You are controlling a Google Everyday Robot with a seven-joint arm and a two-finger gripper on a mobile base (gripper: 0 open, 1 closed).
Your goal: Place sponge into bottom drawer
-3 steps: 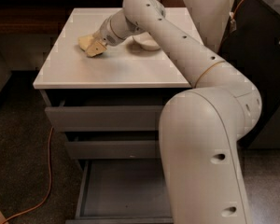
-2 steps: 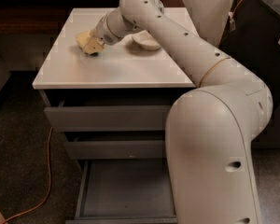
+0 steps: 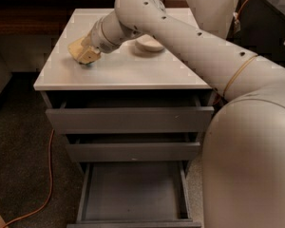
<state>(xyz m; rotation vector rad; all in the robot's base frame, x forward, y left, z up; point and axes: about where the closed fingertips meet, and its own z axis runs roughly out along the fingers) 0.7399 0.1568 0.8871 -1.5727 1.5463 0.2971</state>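
Note:
The pale-yellow fingers of my gripper are just above the left part of the cabinet's white top. The gripper is shut, and a bit of something dark green shows underneath. My arm reaches in from the right across the cabinet top. The bottom drawer is pulled far out below the cabinet front, and its shallow grey tray holds nothing.
A white round bowl sits on the cabinet top just behind my arm. The two upper grey drawers stand slightly ajar. An orange cable runs over the dark carpet left of the cabinet. My bulky arm base fills the right foreground.
The gripper has moved a little to the left and toward the front of the cabinet top. The view shows more of the cabinet.

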